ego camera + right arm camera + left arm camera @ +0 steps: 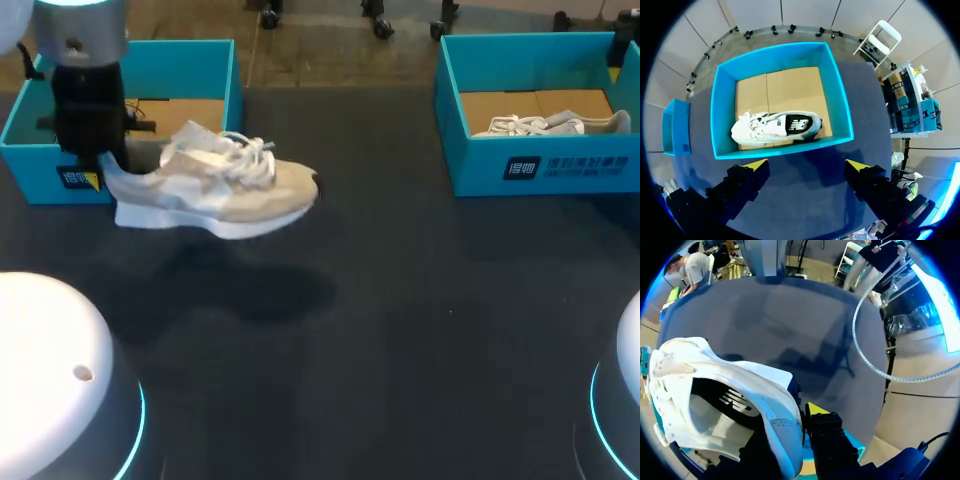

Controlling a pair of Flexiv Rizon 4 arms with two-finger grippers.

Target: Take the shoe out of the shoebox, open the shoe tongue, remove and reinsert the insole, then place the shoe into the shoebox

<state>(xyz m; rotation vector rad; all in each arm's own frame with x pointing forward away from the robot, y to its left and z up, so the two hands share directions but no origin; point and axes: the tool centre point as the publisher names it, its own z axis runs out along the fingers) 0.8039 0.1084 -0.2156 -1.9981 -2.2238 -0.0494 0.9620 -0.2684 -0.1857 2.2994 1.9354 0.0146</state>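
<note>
A white and beige sneaker (220,190) hangs level above the dark table, toe pointing right, with its shadow on the table under it. My left gripper (100,165) is shut on its heel collar, just in front of the left blue shoebox (30,150). In the left wrist view the sneaker (715,385) shows its open mouth and insole; one yellow-tipped finger (817,410) presses the outside of the heel, while the other is hidden inside the shoe. My right gripper (807,167) hangs open high above the right blue shoebox (720,115) with nothing between its fingers.
The right shoebox (540,165) at the back right holds a second white sneaker (560,125), also seen from above as a sneaker (777,127) sitting upright. The left shoebox shows a bare cardboard floor. Dark table (400,300) spreads between the two boxes.
</note>
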